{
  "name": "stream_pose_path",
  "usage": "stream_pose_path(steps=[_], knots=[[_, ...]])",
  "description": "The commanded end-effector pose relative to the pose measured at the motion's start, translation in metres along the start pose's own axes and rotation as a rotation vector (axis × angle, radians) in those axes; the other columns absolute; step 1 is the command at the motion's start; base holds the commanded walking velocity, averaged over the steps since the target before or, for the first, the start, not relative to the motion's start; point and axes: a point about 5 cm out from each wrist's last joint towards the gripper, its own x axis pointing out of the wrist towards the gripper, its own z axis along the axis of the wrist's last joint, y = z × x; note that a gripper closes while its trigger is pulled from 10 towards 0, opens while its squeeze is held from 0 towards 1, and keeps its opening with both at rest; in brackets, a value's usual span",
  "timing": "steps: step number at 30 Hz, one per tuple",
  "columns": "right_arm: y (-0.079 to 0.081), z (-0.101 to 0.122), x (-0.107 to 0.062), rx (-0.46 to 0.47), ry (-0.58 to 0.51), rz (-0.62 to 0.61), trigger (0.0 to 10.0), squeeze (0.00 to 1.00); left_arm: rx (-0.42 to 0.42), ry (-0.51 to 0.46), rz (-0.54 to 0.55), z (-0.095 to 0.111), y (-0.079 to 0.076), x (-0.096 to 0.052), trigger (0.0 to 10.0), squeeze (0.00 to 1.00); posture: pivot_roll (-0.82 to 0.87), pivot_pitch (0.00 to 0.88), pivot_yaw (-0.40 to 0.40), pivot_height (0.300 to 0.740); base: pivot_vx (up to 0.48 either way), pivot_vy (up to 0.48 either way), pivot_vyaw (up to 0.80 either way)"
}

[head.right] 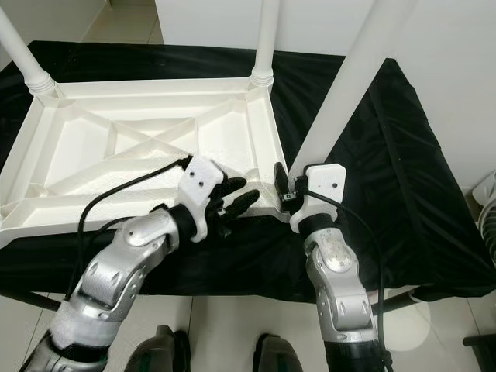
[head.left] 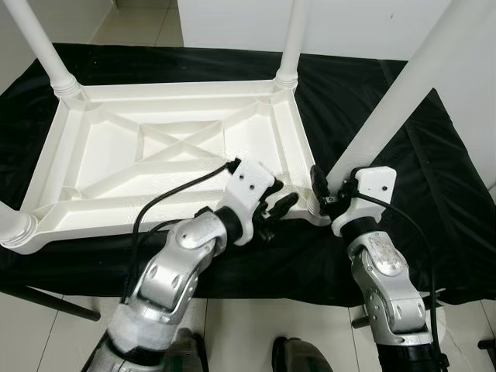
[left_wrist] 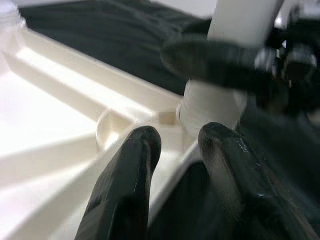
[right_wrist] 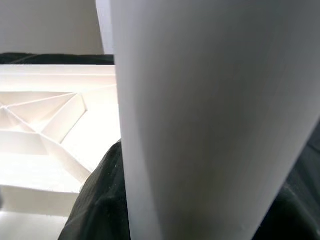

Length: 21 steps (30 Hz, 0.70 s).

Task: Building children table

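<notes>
A white plastic children's table [head.left: 116,209] lies upside down on a black cloth, its ribbed underside [right_wrist: 45,125] facing up. White legs stand at the far left [head.left: 43,43], far right [head.left: 293,39] and near right [head.left: 395,101] corners. My right gripper [head.left: 332,192] is shut on the near right leg [right_wrist: 210,125] just above its socket. My left gripper [head.left: 280,200] rests open at the table's near rim beside that corner. Its fingers [left_wrist: 135,165] point at the leg's threaded base [left_wrist: 210,107].
The black cloth [head.left: 434,194] covers the work surface, which ends just in front of my arms. Pale tiled floor [head.left: 256,333] lies below, with a dark stand leg [head.left: 46,302] at the near left. The near left corner socket [head.left: 14,226] sits at the cloth's edge.
</notes>
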Motion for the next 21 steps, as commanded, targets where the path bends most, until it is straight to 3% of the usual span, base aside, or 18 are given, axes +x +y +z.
stream_pose_path(steps=[1, 10, 14, 21], knots=[[-0.0042, -0.0117, -0.0003, -0.011, 0.057, -0.004, 10.0, 0.00, 0.001, -0.002, -0.173, 0.0022, -0.0104, -0.0018, 10.0, 0.00, -0.04, 0.116, 0.018, 0.740, 0.000, 0.000, 0.00], [-0.0079, -0.0120, 0.0034, -0.040, 0.052, 0.017, 10.0, 0.00, -0.006, -0.012, -0.168, 0.0048, -0.0120, -0.0023, 10.0, 0.00, -0.04, 0.114, 0.016, 0.740, 0.000, 0.000, 0.00], [-0.0090, -0.0134, 0.0040, -0.093, 0.051, 0.037, 10.0, 0.00, -0.019, -0.006, -0.171, 0.0046, -0.0135, -0.0040, 10.0, 0.00, -0.03, 0.113, 0.012, 0.740, 0.000, 0.000, 0.00], [-0.0041, -0.0117, -0.0035, -0.147, 0.010, 0.124, 10.0, 0.00, -0.023, 0.005, -0.166, 0.0044, -0.0130, -0.0072, 10.0, 0.00, -0.04, 0.116, 0.020, 0.740, 0.000, 0.000, 0.00]])
